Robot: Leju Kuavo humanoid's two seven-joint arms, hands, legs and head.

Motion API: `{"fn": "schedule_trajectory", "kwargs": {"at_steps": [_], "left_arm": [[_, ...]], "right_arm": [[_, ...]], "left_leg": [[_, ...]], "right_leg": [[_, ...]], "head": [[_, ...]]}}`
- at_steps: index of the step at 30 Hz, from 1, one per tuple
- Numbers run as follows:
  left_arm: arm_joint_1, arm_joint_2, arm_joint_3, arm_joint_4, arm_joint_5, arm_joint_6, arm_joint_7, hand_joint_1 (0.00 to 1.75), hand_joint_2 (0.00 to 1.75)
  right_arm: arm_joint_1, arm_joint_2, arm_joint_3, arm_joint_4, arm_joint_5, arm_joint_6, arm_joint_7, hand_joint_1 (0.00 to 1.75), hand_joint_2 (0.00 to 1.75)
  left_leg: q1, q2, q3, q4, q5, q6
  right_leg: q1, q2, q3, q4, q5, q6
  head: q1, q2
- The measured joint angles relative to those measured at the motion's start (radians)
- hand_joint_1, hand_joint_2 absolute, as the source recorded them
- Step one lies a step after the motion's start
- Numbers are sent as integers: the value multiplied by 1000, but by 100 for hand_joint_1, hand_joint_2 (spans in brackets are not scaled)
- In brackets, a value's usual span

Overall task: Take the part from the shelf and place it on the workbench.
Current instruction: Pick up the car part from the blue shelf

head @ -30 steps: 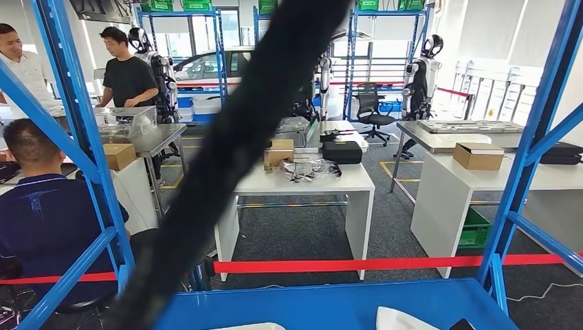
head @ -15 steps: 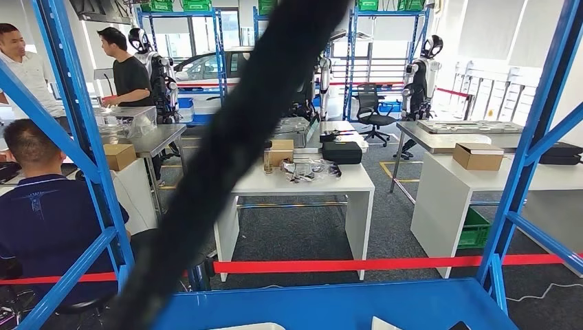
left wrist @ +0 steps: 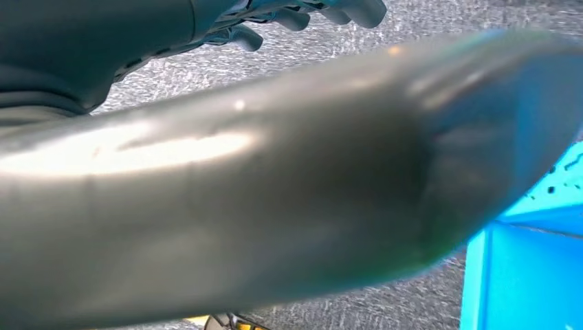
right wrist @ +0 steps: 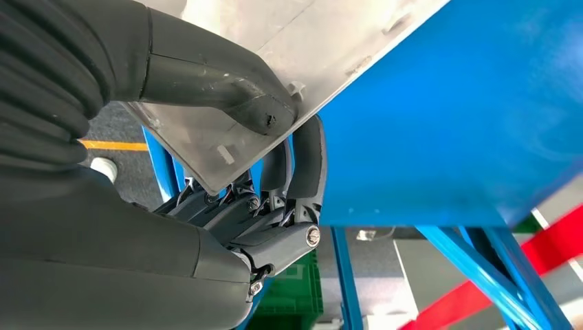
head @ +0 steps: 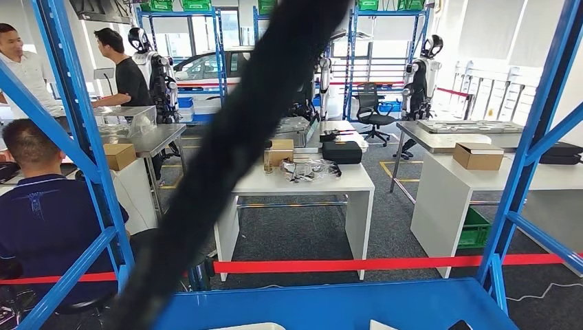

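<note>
The right hand held the part, a flat pale-grey metal plate: in the right wrist view the thick thumb lay on one face of the plate near its edge and the darker fingers curled round to the other face, so the plate was pinched between them. The plate sat against the blue shelf, whose flat board lay just beside the held edge.

In the left wrist view the left hand showed at the picture's edge with its dark fingers curled in over grey carpet. A broad, blurred grey metal surface crossed close in front of the camera; whether the fingers touched it or held anything could not be told. A corner of the blue shelf showed beside it.

The head view looked through the blue shelf frame into a workshop. A thick dark blurred band ran slantwise across the picture, too close to identify. At the lower edge, on the blue shelf board, two slivers of a pale sheet peeped in. Beyond a red barrier tape stood a white tabletop carrying a black case and a small cardboard box. Another cardboard box sat on a tabletop to the right, its contents hidden, with a green crate beneath. A person in a dark blue shirt sat at the left.
</note>
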Motion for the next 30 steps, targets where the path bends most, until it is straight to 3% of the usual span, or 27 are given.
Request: {"fn": "schedule_trajectory", "kwargs": {"at_steps": [11, 18, 30], "left_arm": [[-1, -5, 12, 1, 5, 58, 71, 0, 0], [-2, -12, 28, 2, 10, 114, 143, 0, 0], [-4, -16, 40, 2, 6, 121, 168, 0, 0]], "right_arm": [[-26, 14, 2, -138, 24, -59, -42, 140, 175], [-48, 20, 29, -213, 17, -149, -86, 140, 175], [-21, 24, 111, -308, 83, -267, -96, 140, 175]], "left_leg": [[0, 0, 0, 0, 0, 0], [0, 0, 0, 0, 0, 0], [0, 0, 0, 0, 0, 0]], "right_leg": [[0, 0, 0, 0, 0, 0], [0, 0, 0, 0, 0, 0], [0, 0, 0, 0, 0, 0]], "head": [[0, 0], [0, 0], [0, 0]]}}
